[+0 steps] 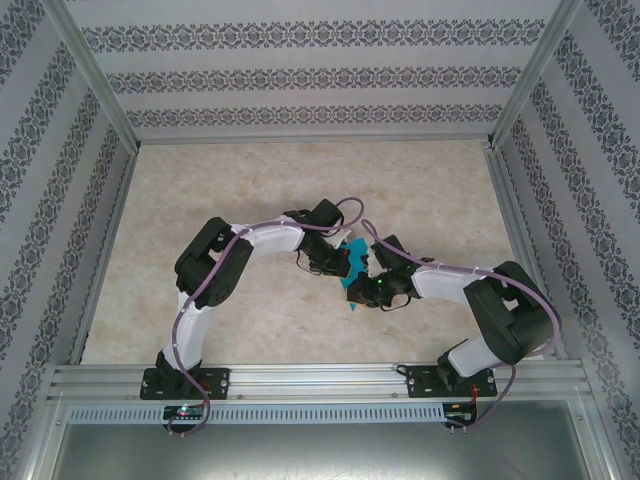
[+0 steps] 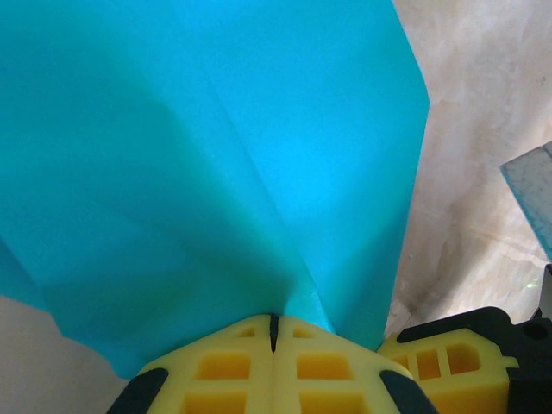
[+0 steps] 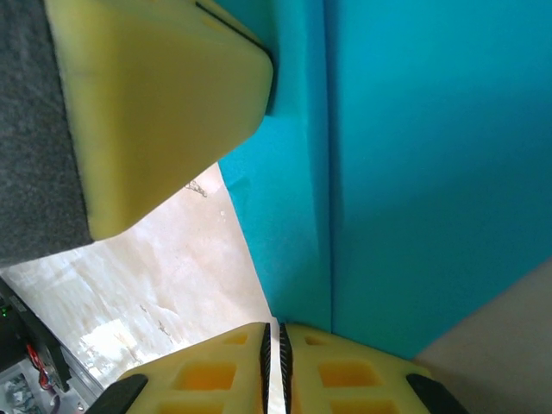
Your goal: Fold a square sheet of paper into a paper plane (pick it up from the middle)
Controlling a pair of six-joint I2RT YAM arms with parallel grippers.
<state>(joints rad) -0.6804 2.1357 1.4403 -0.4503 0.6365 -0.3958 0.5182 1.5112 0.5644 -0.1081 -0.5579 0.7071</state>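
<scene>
Two robot arms meet over the middle of a pale marble-patterned table (image 1: 250, 200), with a turquoise-blue sheet of paper (image 1: 352, 288) between them, resting on the surface.

The left gripper (image 1: 335, 262) reaches in from the left and the right gripper (image 1: 378, 283) from the right, their tips almost touching. From above, only slivers of the paper show between the black wrists.

On the left wrist camera, the left gripper (image 2: 273, 326) has its yellow fingers (image 2: 224, 371) pressed together on the lower edge of the sheet of paper (image 2: 216, 155). The paper fans upward from that pinch in soft creases. A yellow finger of the right gripper (image 2: 440, 362) sits just beside it, at lower right. A grey-blue corner (image 2: 535, 198) at the right edge may be another part of the sheet, though that cannot be told for sure.

On the right wrist camera, the right gripper (image 3: 274, 335) is slightly open, its fingertips at the paper's bottom edge (image 3: 293, 293) beside a straight fold line. The sheet of paper (image 3: 431, 172) lies doubled there, one layer overlapping another. A finger of the left gripper (image 3: 164, 103) presses against the paper at upper left.

Patterned wallpaper walls (image 1: 300, 80) and an aluminium frame (image 1: 320, 375) enclose the table.
</scene>
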